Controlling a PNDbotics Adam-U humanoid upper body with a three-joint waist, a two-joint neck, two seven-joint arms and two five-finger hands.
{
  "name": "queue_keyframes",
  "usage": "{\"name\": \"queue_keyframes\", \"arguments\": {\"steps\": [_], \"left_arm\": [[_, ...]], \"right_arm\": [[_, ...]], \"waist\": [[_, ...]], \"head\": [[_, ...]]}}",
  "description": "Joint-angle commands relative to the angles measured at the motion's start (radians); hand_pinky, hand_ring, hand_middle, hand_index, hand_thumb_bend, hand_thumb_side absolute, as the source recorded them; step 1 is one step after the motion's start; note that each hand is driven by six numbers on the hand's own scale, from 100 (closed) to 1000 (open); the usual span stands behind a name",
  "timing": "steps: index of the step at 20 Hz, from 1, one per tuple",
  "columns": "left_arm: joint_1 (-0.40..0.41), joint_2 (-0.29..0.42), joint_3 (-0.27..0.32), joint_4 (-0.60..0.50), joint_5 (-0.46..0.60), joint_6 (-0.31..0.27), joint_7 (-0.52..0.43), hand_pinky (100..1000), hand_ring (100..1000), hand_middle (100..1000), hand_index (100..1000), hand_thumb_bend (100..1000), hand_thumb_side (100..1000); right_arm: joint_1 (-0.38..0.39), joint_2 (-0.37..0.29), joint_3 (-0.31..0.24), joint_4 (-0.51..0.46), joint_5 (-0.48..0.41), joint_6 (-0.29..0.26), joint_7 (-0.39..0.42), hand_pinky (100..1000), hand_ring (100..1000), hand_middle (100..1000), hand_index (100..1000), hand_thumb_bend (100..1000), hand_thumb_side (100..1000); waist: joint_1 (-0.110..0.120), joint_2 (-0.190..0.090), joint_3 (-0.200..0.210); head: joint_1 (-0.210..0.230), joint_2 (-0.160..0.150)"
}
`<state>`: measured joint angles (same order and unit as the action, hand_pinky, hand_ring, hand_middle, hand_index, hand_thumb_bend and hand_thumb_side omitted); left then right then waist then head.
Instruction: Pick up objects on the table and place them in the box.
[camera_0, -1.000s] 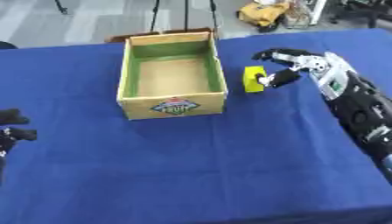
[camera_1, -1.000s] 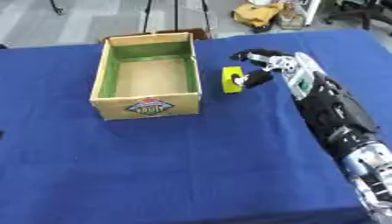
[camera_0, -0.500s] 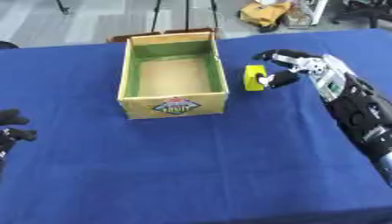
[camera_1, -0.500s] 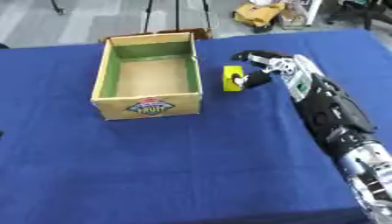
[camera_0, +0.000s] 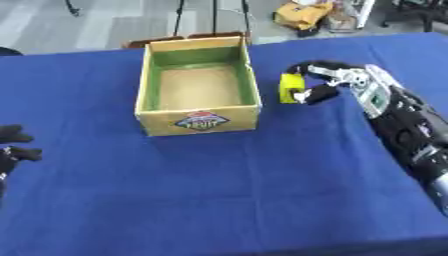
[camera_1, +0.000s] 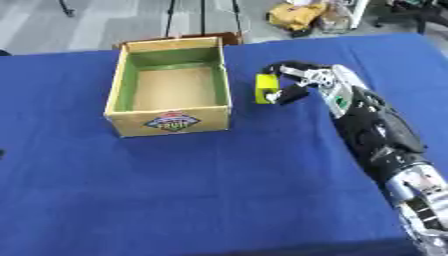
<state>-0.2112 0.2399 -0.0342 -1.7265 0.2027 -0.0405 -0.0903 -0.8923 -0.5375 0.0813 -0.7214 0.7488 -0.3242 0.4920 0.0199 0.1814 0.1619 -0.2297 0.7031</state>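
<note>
**Grasp closing on the yellow block, just right of the box**

Left eye view: The box (camera_0: 199, 89) stands open and looks empty, on the blue table (camera_0: 219, 200). Just beside its right wall sits a small yellow block (camera_0: 290, 88), resting on the cloth. The right hand (camera_0: 337, 82) has its fingers curled over the block's top and its thumb against the block's outer side, pinching it. Step in hand, as judged: securing the grasp, lift not yet begun. The next move calls for raising the block clear of the box's right wall, carrying it left over the opening, then letting go. The left hand (camera_0: 16, 147) idles far left of the box, at the view's edge, fingers curled on nothing.

Right eye view: Same pinch, seen with the block standing clear of the box wall, a strip of blue cloth between them.

Against the earlier frames: the block sits where it did, and the right hand's fingers have drawn in closer round it.
</note>
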Motion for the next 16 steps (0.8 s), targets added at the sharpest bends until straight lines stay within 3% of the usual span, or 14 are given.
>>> {"name": "queue_keyframes", "arguments": {"steps": [1, 4, 16], "left_arm": [[-0.005, 0.022, -0.002, -0.013, 0.005, -0.002, -0.004, 726, 507, 591, 736, 732, 930], [-0.005, 0.021, -0.002, -0.014, 0.005, -0.003, -0.004, 726, 506, 591, 736, 733, 930], [-0.005, 0.021, -0.002, -0.014, 0.005, -0.002, -0.003, 727, 506, 591, 736, 733, 929]], "right_arm": [[-0.016, -0.013, 0.004, -0.011, 0.022, -0.005, 0.019, 930, 893, 926, 1000, 113, 419], [-0.014, -0.010, 0.005, -0.010, 0.041, -0.008, 0.018, 873, 820, 847, 973, 100, 367], [-0.012, -0.001, 0.007, -0.004, 0.103, -0.026, -0.051, 806, 711, 655, 896, 100, 297]], "waist": [[0.001, -0.016, -0.001], [0.003, -0.016, 0.000], [0.003, -0.016, 0.000]], "head": [[0.000, 0.006], [0.001, 0.007], [0.002, 0.007]]}}
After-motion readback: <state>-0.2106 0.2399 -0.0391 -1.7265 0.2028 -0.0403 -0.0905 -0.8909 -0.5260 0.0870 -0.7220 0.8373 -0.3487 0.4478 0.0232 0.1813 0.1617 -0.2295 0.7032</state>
